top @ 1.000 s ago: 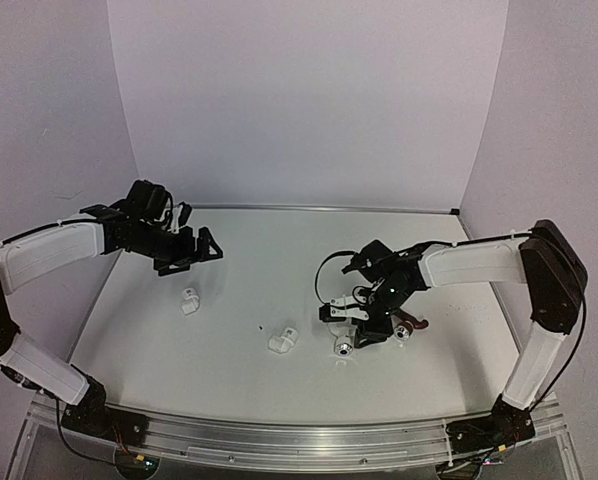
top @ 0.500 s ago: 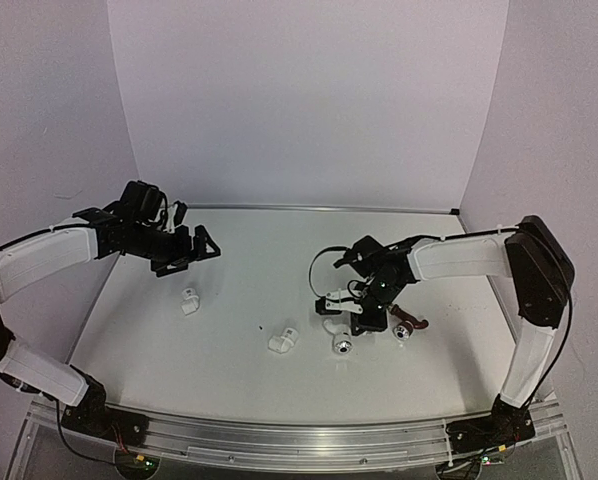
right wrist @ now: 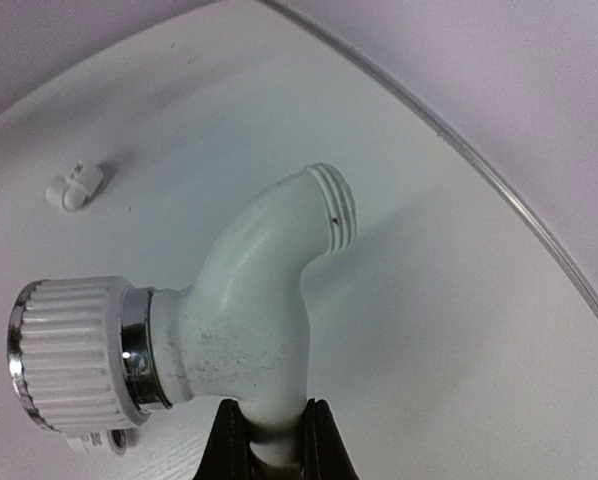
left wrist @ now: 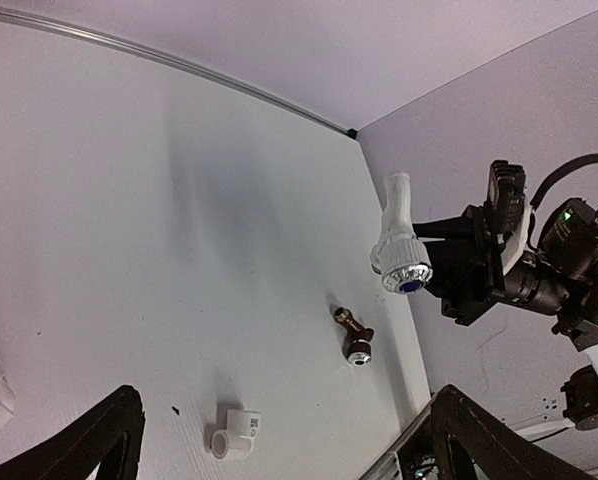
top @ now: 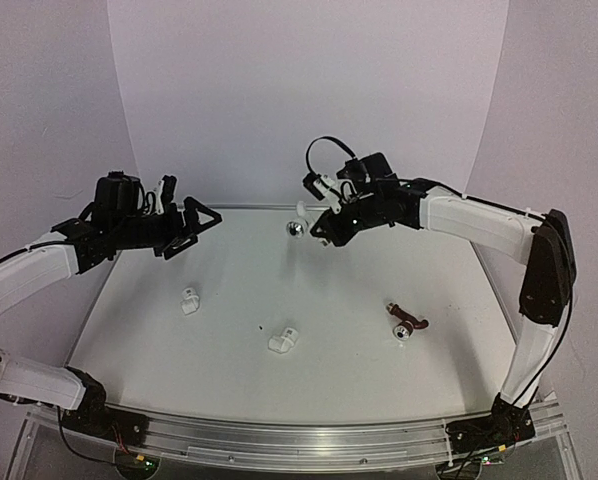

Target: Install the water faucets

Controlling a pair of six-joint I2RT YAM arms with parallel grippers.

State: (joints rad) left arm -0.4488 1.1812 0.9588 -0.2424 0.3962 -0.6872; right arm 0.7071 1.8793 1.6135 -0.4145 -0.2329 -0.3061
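Note:
My right gripper (top: 317,220) hangs high over the back middle of the table, shut on a white water faucet (top: 299,222). In the right wrist view its two black fingers (right wrist: 229,440) pinch the faucet (right wrist: 249,320) at its lower stem, the ribbed silvery knob pointing left and the curved spout up. The left wrist view shows that faucet (left wrist: 399,240) in the air with a blue centre in its knob. My left gripper (top: 197,222) is open and holds nothing, well to the left of the faucet. A dark brown faucet (top: 407,322) with a silvery knob lies on the table at the right.
Two short white elbow fittings lie on the table: one (top: 189,300) below my left gripper, the other (top: 282,340) near the front middle. The table's back edge and purple walls are close behind both grippers. The left wrist view also shows the brown faucet (left wrist: 354,335) and an elbow fitting (left wrist: 234,435).
My right gripper shut on the white faucet at the table and lifted it up and back toward the middle. The left gripper rose slightly and stayed open.

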